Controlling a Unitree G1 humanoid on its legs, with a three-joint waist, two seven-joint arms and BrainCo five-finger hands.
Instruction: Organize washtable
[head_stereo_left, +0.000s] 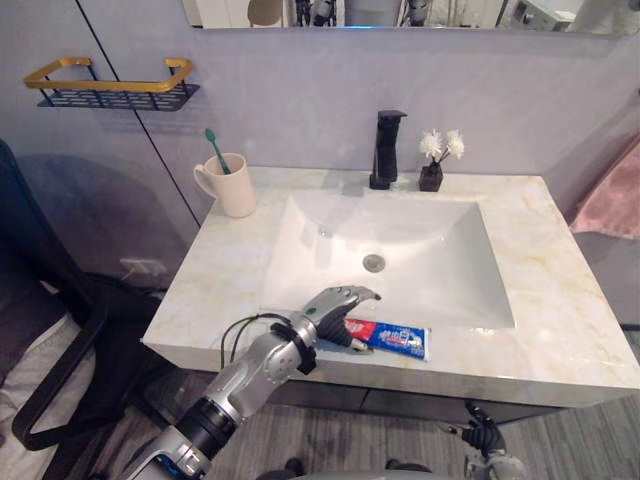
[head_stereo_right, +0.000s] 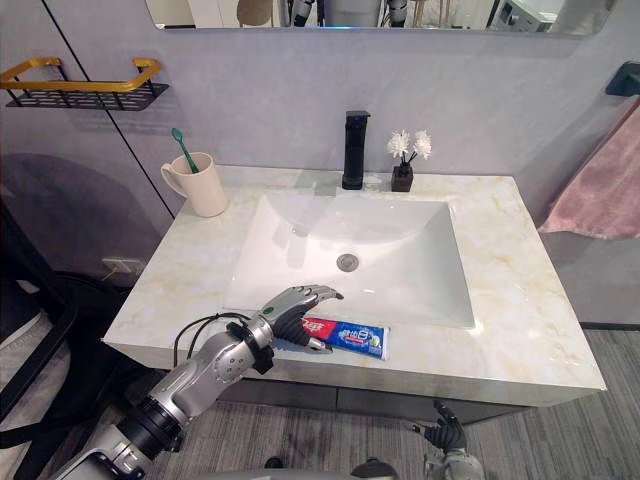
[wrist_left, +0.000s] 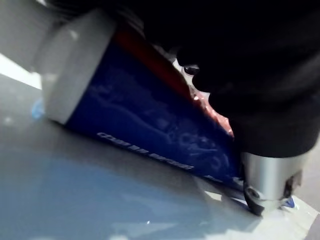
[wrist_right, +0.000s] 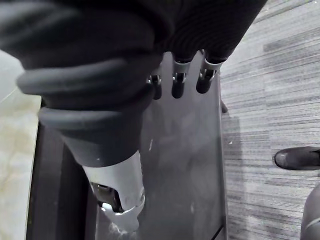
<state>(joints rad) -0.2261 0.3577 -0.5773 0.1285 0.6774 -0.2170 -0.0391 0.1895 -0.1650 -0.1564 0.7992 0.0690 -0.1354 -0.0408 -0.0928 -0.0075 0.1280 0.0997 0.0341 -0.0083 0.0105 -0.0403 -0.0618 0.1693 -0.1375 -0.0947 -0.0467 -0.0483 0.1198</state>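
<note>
A blue and red toothpaste tube (head_stereo_left: 395, 338) lies on the front rim of the marble washtable (head_stereo_left: 570, 310), just before the sink basin (head_stereo_left: 400, 250). My left hand (head_stereo_left: 335, 305) arches over the tube's left end, fingers still open above it and thumb beside it; up close the tube (wrist_left: 150, 120) lies against my thumb (wrist_left: 270, 185). A cream mug (head_stereo_left: 232, 185) holding a green toothbrush (head_stereo_left: 217, 150) stands at the back left corner. My right hand (wrist_right: 180, 85) hangs below the counter's front edge, fingers relaxed, holding nothing.
A black faucet (head_stereo_left: 385, 150) and a small black pot of white flowers (head_stereo_left: 432, 165) stand behind the basin. A gold-railed black shelf (head_stereo_left: 110, 88) hangs on the wall at left. A pink towel (head_stereo_left: 610, 200) hangs at right.
</note>
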